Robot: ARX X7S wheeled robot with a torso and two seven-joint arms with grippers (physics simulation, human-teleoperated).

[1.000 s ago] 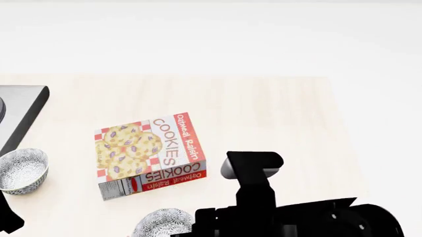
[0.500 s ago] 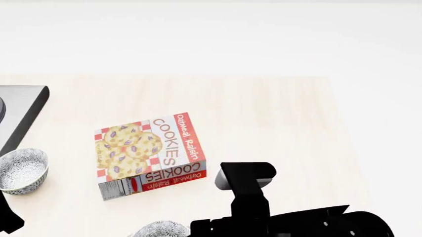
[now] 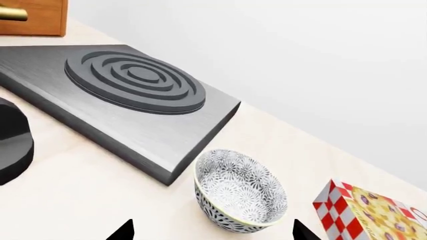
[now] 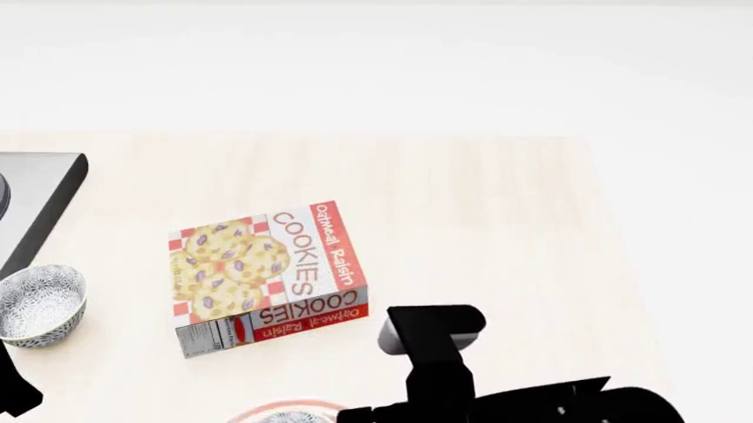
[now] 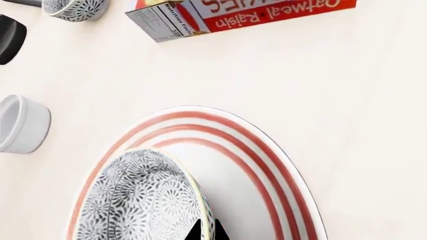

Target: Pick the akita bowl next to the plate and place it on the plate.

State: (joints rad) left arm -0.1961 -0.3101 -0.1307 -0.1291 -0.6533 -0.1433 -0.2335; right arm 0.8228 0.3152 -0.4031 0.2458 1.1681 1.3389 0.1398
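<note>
Holding the akita bowl (image 5: pixel 143 200) by its rim, our right gripper (image 5: pixel 206 231) is clenched on it above the plate (image 5: pixel 267 170) for centring; our left gripper (image 3: pixel 212 231), spread wide, idles by the other bowl (image 3: pixel 240 191).

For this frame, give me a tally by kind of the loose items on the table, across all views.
Speckled akita bowls: 2, one over the plate, one beside the stove slab
Red-ringed plate: 1
Plain white cup: 1
Cookie box: 1
Total: 5
</note>
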